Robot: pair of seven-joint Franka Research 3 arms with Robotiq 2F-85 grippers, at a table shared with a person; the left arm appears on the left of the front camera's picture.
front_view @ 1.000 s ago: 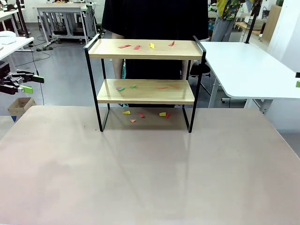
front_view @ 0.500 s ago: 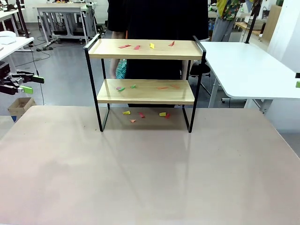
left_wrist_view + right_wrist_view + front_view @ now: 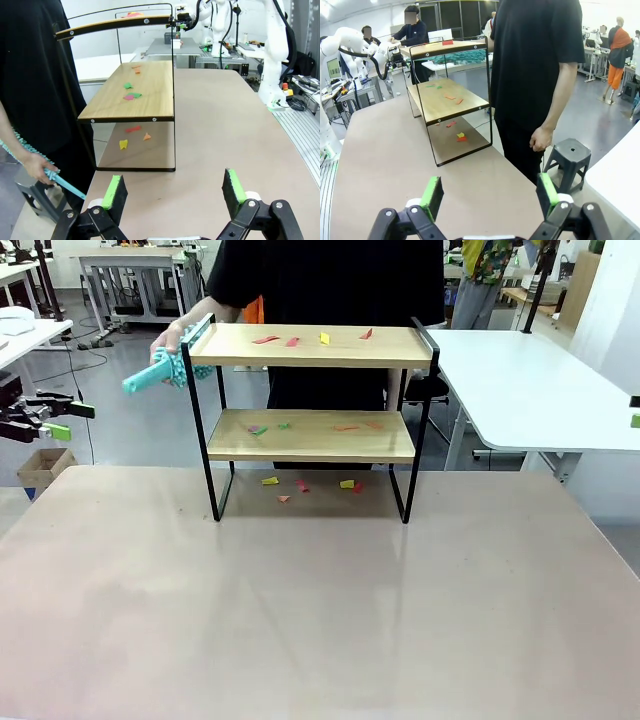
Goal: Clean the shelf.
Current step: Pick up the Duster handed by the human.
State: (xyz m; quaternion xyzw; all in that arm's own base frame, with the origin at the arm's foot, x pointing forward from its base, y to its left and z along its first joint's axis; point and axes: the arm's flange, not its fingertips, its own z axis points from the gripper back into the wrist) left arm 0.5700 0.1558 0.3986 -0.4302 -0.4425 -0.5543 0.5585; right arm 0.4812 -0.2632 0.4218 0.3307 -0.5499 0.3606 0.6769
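The left gripper (image 3: 173, 189) hung with its jaws wide and nothing between the green pads, out past the left edge of the surface (image 3: 320, 610) in the front view. The right gripper (image 3: 489, 195) was just as wide and empty, facing the shelf across the surface's far right corner. A broad bare stretch of surface lay open on the robot's side. The shelf (image 3: 310, 448) stood on its four legs toward the far edge, about centred and well apart from both grippers. Small coloured paper scraps (image 3: 265, 339) lay on its top board, on its lower board and on the surface beneath it. At the shelf's left end a person's hand (image 3: 170, 340) held a teal duster (image 3: 150, 378) just beside the top board's corner. A white table (image 3: 520, 390) stood off to the right.
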